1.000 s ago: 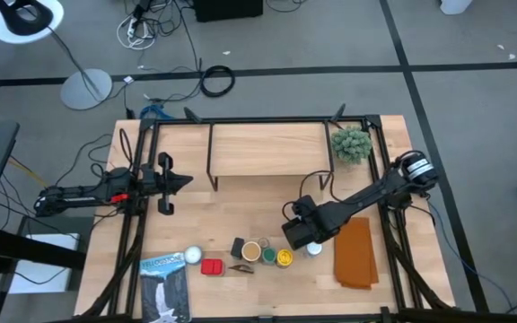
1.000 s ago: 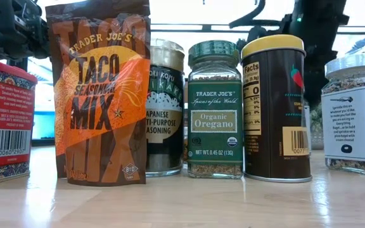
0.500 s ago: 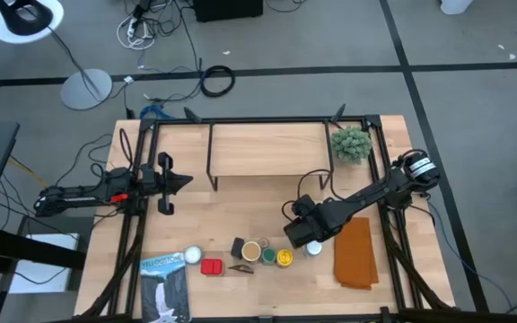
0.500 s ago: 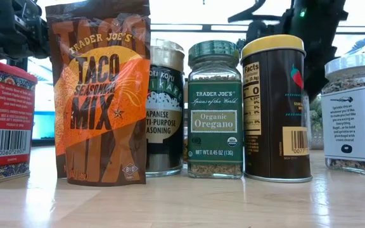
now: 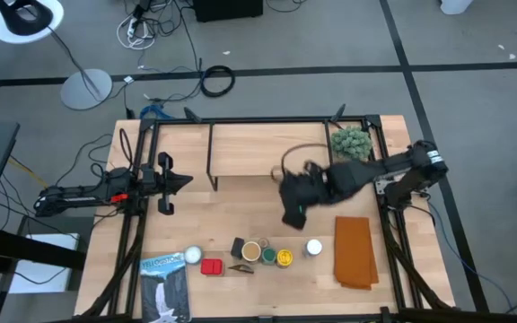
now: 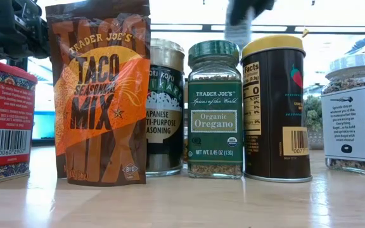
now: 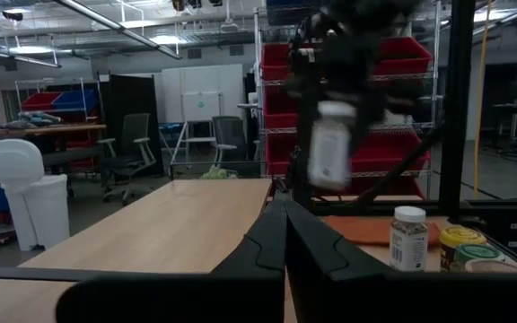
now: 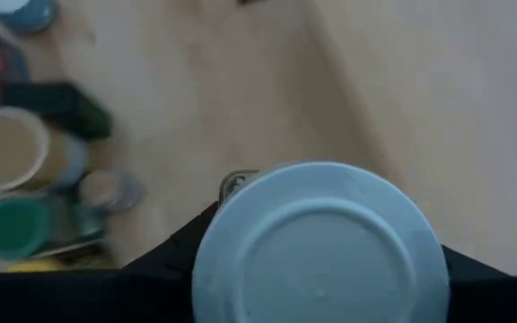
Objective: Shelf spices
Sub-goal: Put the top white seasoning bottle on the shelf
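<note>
- Right gripper (image 5: 296, 199) is up off the table, clamped on a white-lidded jar (image 8: 319, 242); its lid fills the right wrist view between the two dark fingers.
- From the left wrist view that jar (image 7: 332, 144) hangs in the air, pale body, blurred, well above the board.
- Seen from above, the gripper sits just in front of the shelf (image 5: 263, 148), near its right end, above bare tabletop.
- Shelf: light wood top on thin black legs, standing at the back of the table (image 5: 232, 215); no jars on it.
- Remaining spices stand in a row near the front edge: white-lidded jar (image 5: 314, 248), yellow-lidded tin (image 5: 284, 258), green-lidded jar (image 5: 268, 256), tan-lidded jar (image 5: 251, 251), a dark packet (image 5: 238, 247), red tin (image 5: 211, 266), and a white lid (image 5: 192, 256) at the left.
- Low view gives labels: taco mix pouch (image 6: 100, 95), oregano jar (image 6: 215, 111), the yellow-lidded tin (image 6: 276, 107), red tin (image 6: 5, 120) at far left.
- Orange cloth (image 5: 355, 251) lies flat right of the row; blue-and-white booklet (image 5: 164, 287) at the front left corner.
- Small green plant (image 5: 351, 144) beside the shelf's right end.
- Left gripper (image 5: 184, 181) rests at the table's left side, fingers pressed together, holding nothing.
</note>
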Action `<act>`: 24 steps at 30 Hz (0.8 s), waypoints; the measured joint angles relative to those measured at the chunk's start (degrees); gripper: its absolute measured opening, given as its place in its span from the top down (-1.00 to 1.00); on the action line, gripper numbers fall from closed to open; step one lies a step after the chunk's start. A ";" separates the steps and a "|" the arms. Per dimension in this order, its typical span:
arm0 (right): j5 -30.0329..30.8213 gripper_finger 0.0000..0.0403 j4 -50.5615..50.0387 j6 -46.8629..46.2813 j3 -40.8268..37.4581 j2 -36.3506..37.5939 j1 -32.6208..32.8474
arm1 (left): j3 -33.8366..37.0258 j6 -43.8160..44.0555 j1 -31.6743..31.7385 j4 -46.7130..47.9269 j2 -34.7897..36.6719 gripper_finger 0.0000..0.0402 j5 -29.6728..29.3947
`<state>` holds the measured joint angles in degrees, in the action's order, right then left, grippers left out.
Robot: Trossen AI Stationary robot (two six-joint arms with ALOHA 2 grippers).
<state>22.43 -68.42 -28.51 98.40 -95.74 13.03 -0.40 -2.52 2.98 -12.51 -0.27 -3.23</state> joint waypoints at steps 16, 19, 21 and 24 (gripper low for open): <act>-14.92 0.02 6.47 43.39 5.02 -0.66 -29.82 | 0.00 0.00 0.00 -0.01 -0.01 0.97 0.00; -17.34 0.02 7.17 49.85 4.61 -0.74 -33.60 | 0.00 0.00 0.00 0.05 0.00 0.97 -0.02; -19.80 0.02 7.40 52.06 4.26 -0.85 -35.81 | 0.01 0.00 0.00 0.02 0.01 0.97 -0.01; -22.54 0.02 7.21 53.53 4.23 -1.75 -38.93 | 0.02 0.01 0.00 0.03 0.01 0.97 0.00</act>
<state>-0.11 -61.22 25.02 102.63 -97.50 -25.90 -0.38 -2.52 2.98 -12.48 -0.26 -3.23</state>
